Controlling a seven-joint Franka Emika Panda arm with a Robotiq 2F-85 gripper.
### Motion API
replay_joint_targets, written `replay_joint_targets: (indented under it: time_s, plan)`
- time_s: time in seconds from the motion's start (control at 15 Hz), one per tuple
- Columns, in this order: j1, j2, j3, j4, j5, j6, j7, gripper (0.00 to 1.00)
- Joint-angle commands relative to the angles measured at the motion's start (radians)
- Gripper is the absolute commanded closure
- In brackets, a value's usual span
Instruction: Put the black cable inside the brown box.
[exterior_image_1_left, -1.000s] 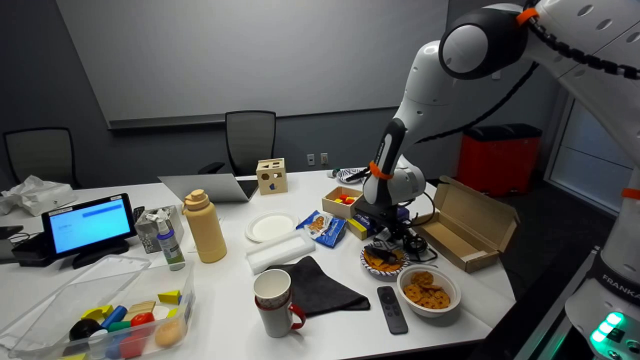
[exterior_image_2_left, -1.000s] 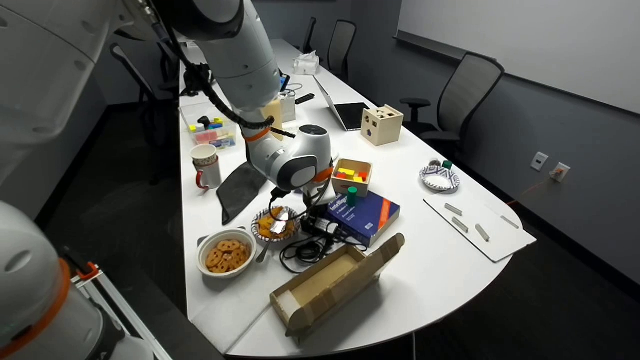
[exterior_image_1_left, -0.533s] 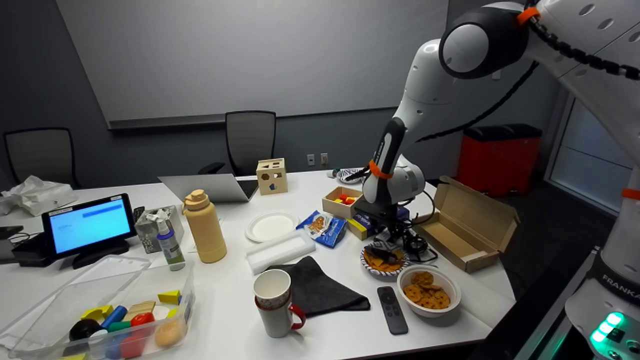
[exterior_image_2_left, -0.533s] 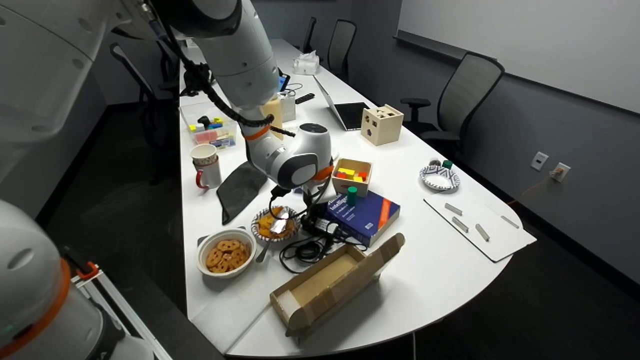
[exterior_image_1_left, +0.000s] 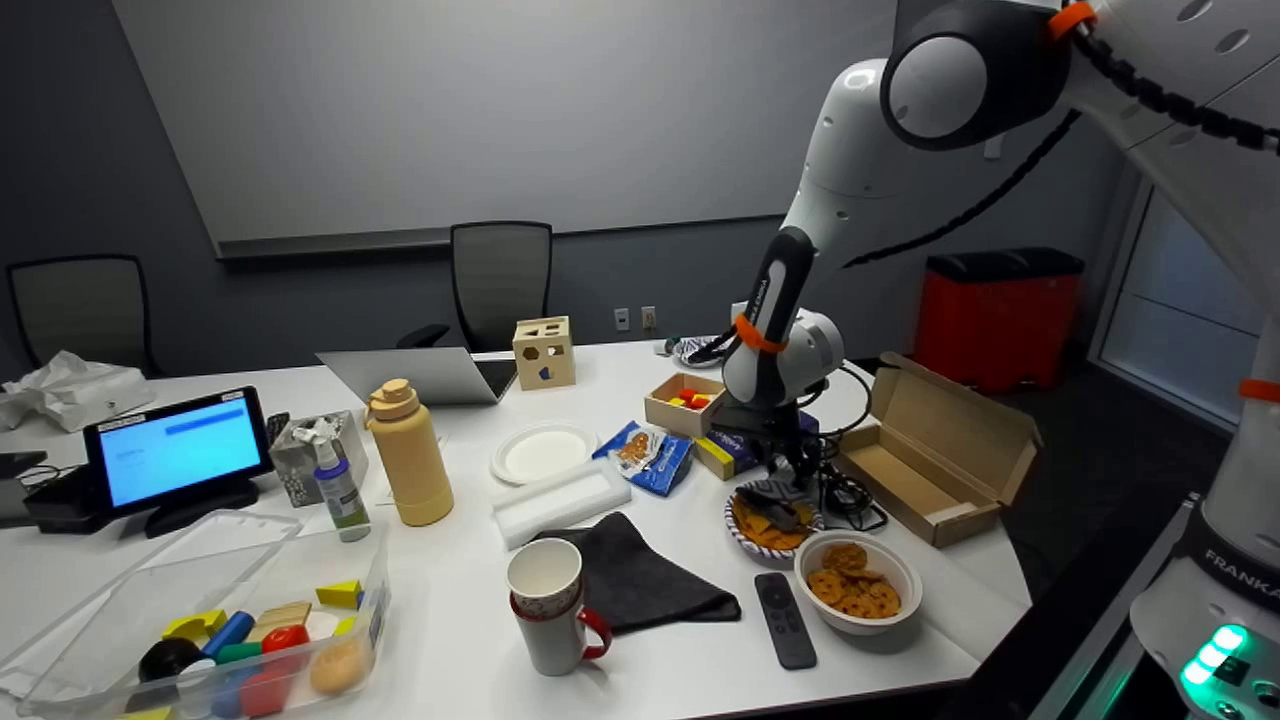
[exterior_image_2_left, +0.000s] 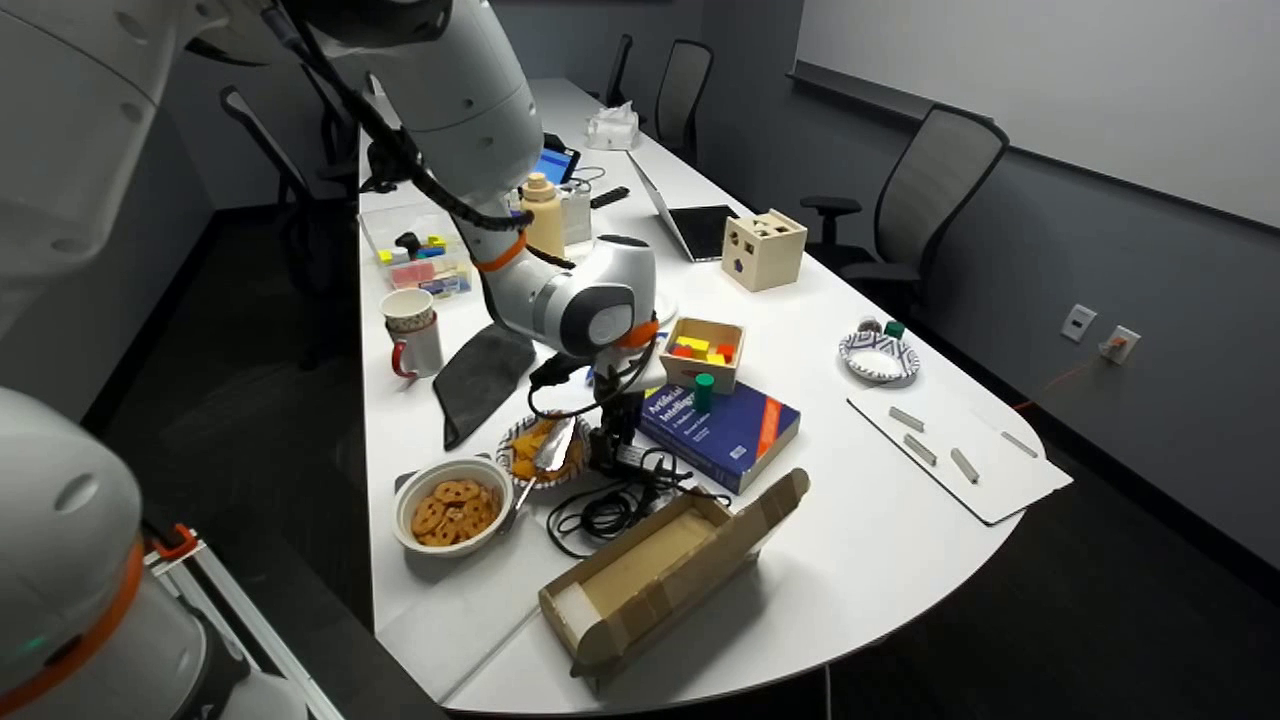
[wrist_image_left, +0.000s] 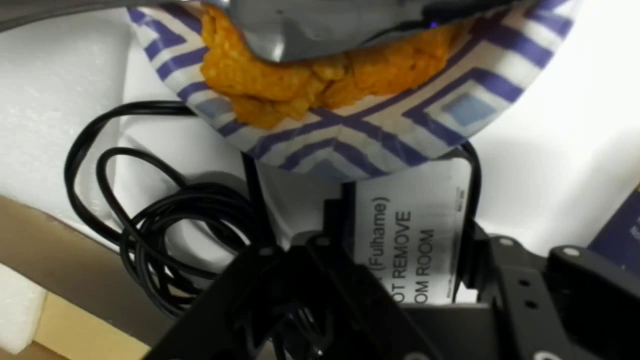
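The black cable lies coiled on the table in both exterior views (exterior_image_1_left: 845, 495) (exterior_image_2_left: 605, 512); its loops also show in the wrist view (wrist_image_left: 215, 197). Its black adapter (wrist_image_left: 415, 235) carries a white label. My gripper (wrist_image_left: 402, 225) has one finger on each side of the adapter and looks shut on it, low over the table. The gripper also shows in an exterior view (exterior_image_2_left: 615, 430). The adapter's far end is hidden under a patterned bowl's rim. The brown box (exterior_image_2_left: 650, 545) stands open beside the coil; its edge shows at lower left in the wrist view (wrist_image_left: 90, 280).
The patterned bowl of chips (wrist_image_left: 325, 150), with a metal utensil (wrist_image_left: 300, 30) in it, overlaps the adapter. A blue book (exterior_image_2_left: 720, 430) with a green cylinder (exterior_image_2_left: 704, 392) lies beside my gripper. A bowl of cookies (exterior_image_2_left: 410, 520) and a wooden block box (exterior_image_2_left: 705, 375) are nearby.
My arm has shifted left and slightly up in an exterior view. The adapter and coil have moved with it. The chip bowl and utensil have shifted slightly. The brown box has hardly moved.
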Motion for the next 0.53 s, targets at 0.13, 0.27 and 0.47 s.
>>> replay_joint_targets:
  time_s: [0.13, 0.27, 0.47]
  plan:
    - [0.062, -0.128, -0.058, -0.013, -0.181, -0.174, 0.115, 0.73]
    - [0.086, -0.155, -0.086, 0.006, -0.273, -0.224, 0.176, 0.73]
    - [0.069, -0.193, -0.067, 0.043, -0.372, -0.322, 0.213, 0.73]
